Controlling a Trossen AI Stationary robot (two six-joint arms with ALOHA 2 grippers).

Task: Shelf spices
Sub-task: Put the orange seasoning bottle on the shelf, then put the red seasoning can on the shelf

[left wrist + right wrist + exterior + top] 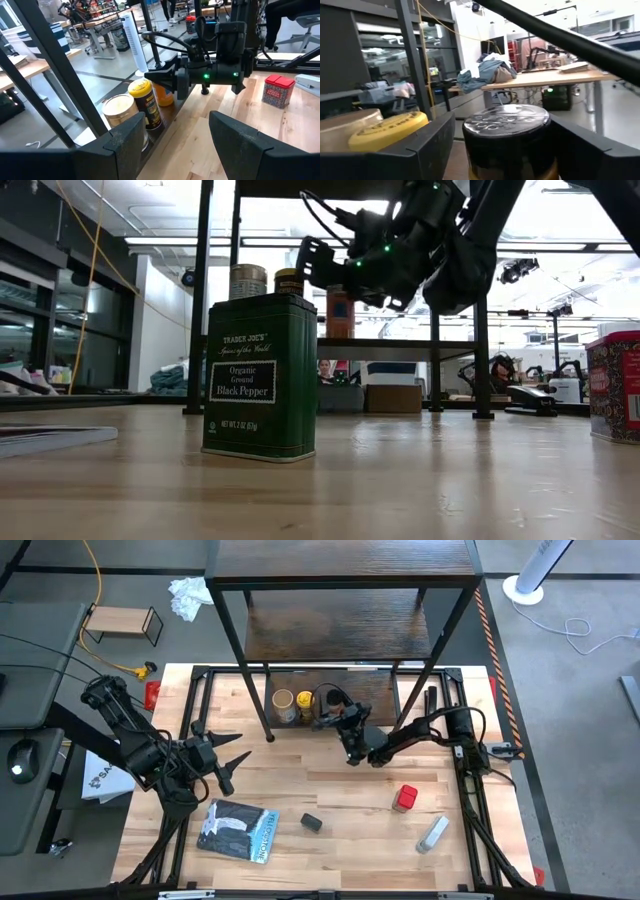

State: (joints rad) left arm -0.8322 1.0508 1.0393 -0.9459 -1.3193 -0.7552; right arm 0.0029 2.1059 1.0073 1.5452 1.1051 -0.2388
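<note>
- While the brown jar (507,145) sits between the fingers of our right gripper (328,720) at the shelf's (400,625) lowest board, we count the task as roughly half done.
- Beside it on that same board stand the tan-lidded jar (284,704) and the yellow-lidded jar (305,703), touching or nearly so; we judge both already shelved.
- From the left wrist view we see the orange-bodied brown jar just beyond the yellow-lidded one, with the right gripper's fingers on either side of it.
- Our right claw's fingers flank the jar closely; they are opening to let it go.
- Left on the table (340,840) are the red tin (404,798) and the small black pepper tin (311,823), well apart from each other and from the shelf.
- Our left gripper (232,760) waits over the table's left side, fingers spread wide and holding nothing.
- Not ours to shelve: the grey-white tube (432,834) near the red tin and the flat blue-grey packet (238,831) near the black tin.
</note>
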